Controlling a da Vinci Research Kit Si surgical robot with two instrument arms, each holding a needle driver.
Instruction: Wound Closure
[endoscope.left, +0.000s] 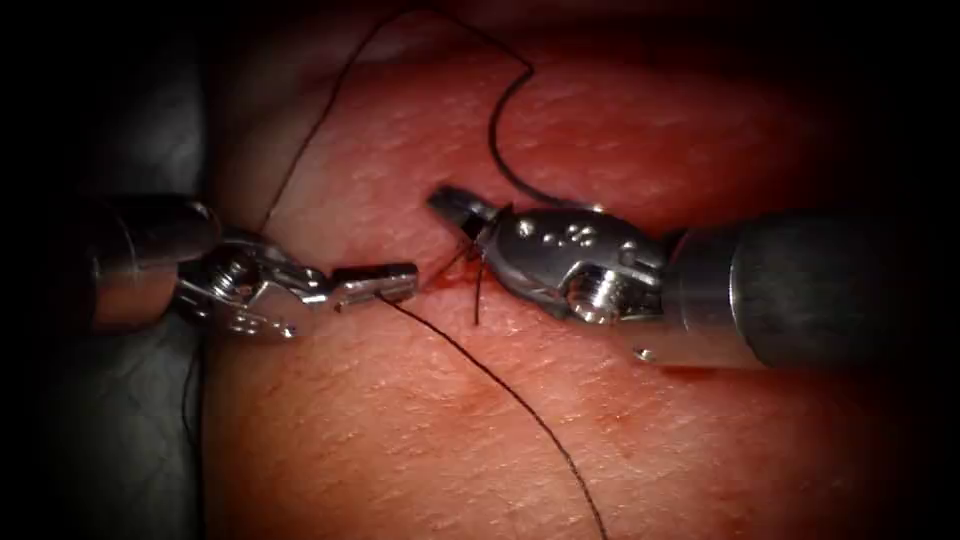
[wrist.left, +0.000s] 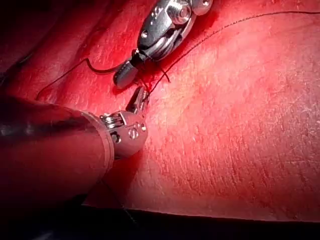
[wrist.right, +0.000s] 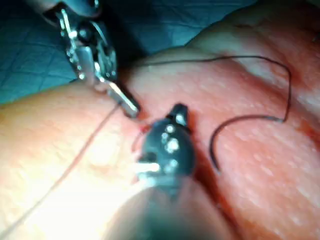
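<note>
A knot-tying stage is judged to be in hand. The thread (endoscope.left: 500, 385) is clamped in the closed jaws of the left tool (endoscope.left: 378, 283), just left of the cut (endoscope.left: 440, 275), and runs off across the tissue (endoscope.left: 420, 440). The right tool (endoscope.left: 462, 208) is held with jaws together just right of the cut; thread is seen wrapped about them, with short thread ends (endoscope.left: 478, 300) below. Whether thread is gripped there cannot be told. A curved dark needle (endoscope.left: 505, 150) is seen lying on the tissue behind the right tool, held by neither. Steady opposed tension is judged to be called for. No containers are present.
</note>
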